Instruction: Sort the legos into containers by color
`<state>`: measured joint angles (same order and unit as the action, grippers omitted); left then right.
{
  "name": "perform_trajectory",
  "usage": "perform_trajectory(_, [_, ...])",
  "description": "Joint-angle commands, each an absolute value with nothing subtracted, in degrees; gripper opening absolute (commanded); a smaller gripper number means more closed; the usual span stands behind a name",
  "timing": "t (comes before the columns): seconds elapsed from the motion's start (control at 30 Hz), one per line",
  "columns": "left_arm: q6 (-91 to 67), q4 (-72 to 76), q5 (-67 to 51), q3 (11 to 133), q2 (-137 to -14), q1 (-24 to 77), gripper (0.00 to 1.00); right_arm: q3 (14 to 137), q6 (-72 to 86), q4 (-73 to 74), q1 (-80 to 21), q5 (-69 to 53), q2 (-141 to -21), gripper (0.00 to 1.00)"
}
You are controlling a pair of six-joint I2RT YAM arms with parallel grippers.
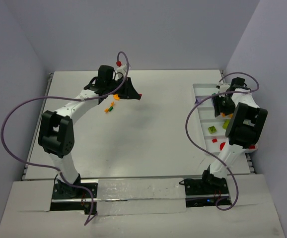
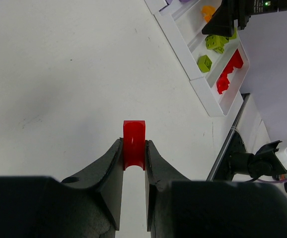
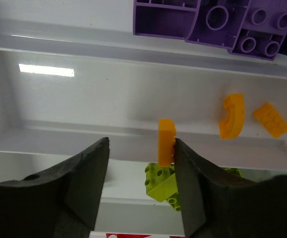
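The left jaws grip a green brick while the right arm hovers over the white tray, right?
No. The brick in the left jaws is red, not green, as the left wrist view shows. The right arm does hover over the white tray.

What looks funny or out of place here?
An orange brick stands on edge against one side of the open right end effector, over the tray divider between the orange and lime compartments. It looks stuck or mid-drop, and could tumble into the wrong compartment.
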<state>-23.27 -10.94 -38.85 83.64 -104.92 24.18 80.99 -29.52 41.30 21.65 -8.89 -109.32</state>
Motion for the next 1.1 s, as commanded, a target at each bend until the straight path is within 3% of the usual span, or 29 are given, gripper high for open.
perform_trajectory(0.0, [-22.9,-10.1,-42.0,85.8,-104.5,24.0,0.00,84.9,-28.2,41.9,21.6,-9.3,-106.6,0.67])
perform_trajectory(0.23, [-31.9,-2.7,-52.0,81.5,-103.2,21.8,0.00,86.9,-25.4,42.6,14.5,-8.0,-100.2,0.71])
perform_trajectory(0.43, [-30.3,-5.1,-50.8,81.9,-102.1,21.5,0.00,88.5,-24.9,43.3,12.2,-5.1,-101.8,0.70])
perform_trajectory(0.57, [-31.3,-2.1,-52.1,78.8,-100.4,21.4,0.00,89.9,-24.2,46.0,11.7,-16.7,-99.7,0.70])
perform_trajectory(0.67, [-35.7,11.0,-56.9,73.8,-98.6,21.3,0.00,90.6,-20.9,49.1,9.6,-35.1,-97.7,0.68])
perform_trajectory(0.73, [-44.8,17.9,-63.3,72.1,-100.0,21.3,0.00,87.7,-16.5,43.2,6.6,-44.3,-93.4,0.68])
perform_trajectory(0.8, [-51.4,23.6,-66.7,70.9,-101.4,21.4,0.00,83.6,-13.5,38.3,3.4,-46.7,-90.7,0.69])
perform_trajectory(0.9, [-69.5,44.4,-69.1,66.3,-102.8,21.4,0.00,82.2,-13.0,32.3,-6.7,-45.0,-87.4,0.71])
perform_trajectory(1.07, [-72.0,38.4,-68.3,67.1,-104.6,21.7,0.00,85.1,-17.0,31.1,-15.4,-41.9,-87.5,0.72])
